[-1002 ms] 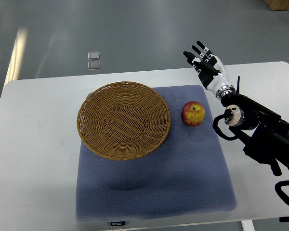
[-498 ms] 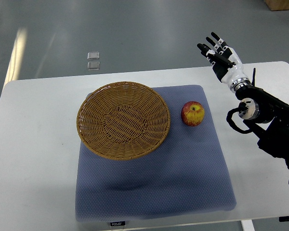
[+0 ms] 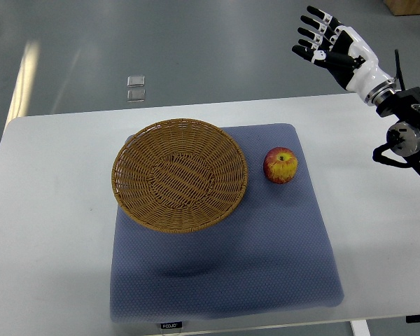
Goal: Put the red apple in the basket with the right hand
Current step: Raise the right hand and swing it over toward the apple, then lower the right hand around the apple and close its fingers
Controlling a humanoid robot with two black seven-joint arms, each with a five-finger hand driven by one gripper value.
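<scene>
At the near edge of the mat (image 3: 224,273) sits a small dark tag (image 3: 170,325) with pale lettering, too small to read with any certainty. It is the only writing in view. The mat itself is one blue-grey padded square lying on one white table (image 3: 49,210), its near corners almost at the table's front edge.

Further in, on the mat's far half, there is one basket (image 3: 179,173), round, shallow and woven from tan wicker, with nothing in it. Its left rim reaches just past the mat's left edge. Just beside its right rim, apart from it, rests the one apple (image 3: 281,165), red with a yellow patch around the stem, stem end up. It lies on the mat, outside the basket.

To the right, one arm (image 3: 409,136) enters from the right edge of the picture, black at the joints with a white forearm shell. Its right hand (image 3: 329,43) is raised beyond the table's far edge, over the grey floor, well apart from the apple. The fingers (image 3: 309,33) are spread, black with white bands, and hold nothing.

Farthest off, on the floor (image 3: 196,49) beyond the table, lie two small pale squares (image 3: 136,87), one just above the other.
</scene>
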